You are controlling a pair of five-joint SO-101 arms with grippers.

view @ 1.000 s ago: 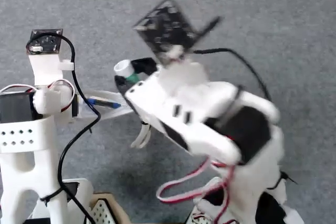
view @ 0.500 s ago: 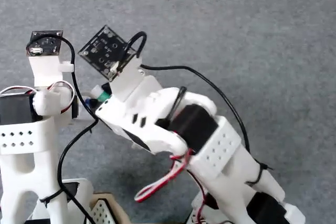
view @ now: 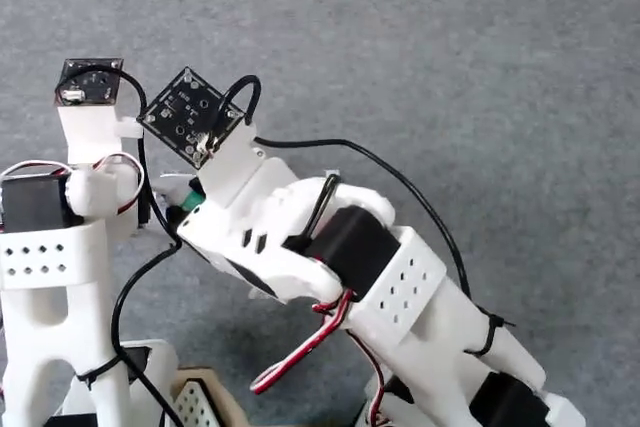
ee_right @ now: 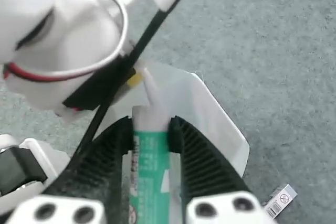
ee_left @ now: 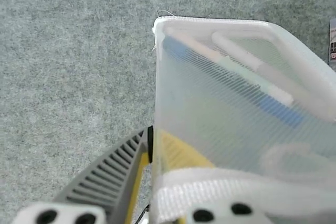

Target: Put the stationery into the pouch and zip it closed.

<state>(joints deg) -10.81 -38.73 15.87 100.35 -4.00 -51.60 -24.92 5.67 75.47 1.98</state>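
Observation:
A translucent mesh pouch stands up off the grey table, pinched at its near edge by my left gripper, which is shut on it. Through its wall I see pens with blue parts lying inside. My right gripper is shut on a green and white glue stick, whose white tip touches the pouch at its opening. In the high view the right gripper with the glue stick sits close against the left arm. The pouch itself is mostly hidden there.
A small labelled item lies on the table beside the pouch. The right arm crosses the middle of the table, its cable looping above it. A box corner shows at the near edge.
The right arm has moved a little further left with the glue stick, closer to the left arm and the pouch. The left arm has held still.

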